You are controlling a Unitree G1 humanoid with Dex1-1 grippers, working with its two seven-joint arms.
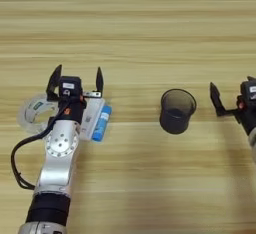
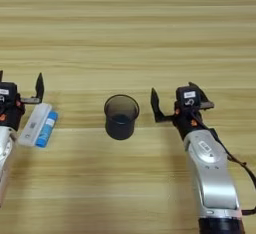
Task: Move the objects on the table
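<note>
Partly hidden, the tape ring (image 1: 31,113) lies flat on the table (image 1: 130,28) at the left, with the left arm crossing over its right side; it shows only in the left eye view, falling outside the right eye view. What can be seen is a wide, clear, cloudy band with a white-and-green label inside the hoop. The left gripper (image 1: 76,80) stands just beyond the ring, its two black fingers spread wide with nothing between them. Beside the arm, to its right, lie a white block (image 1: 92,119) and a blue tube (image 1: 102,123), side by side and touching; the arm covers the block's left edge. A dark cup (image 2: 121,116) stands upright near the middle of the table, its mouth facing up. The right gripper (image 2: 175,100) sits just right of the cup without touching it, fingers apart and holding nothing; the left eye view cuts it off at the edge.
</note>
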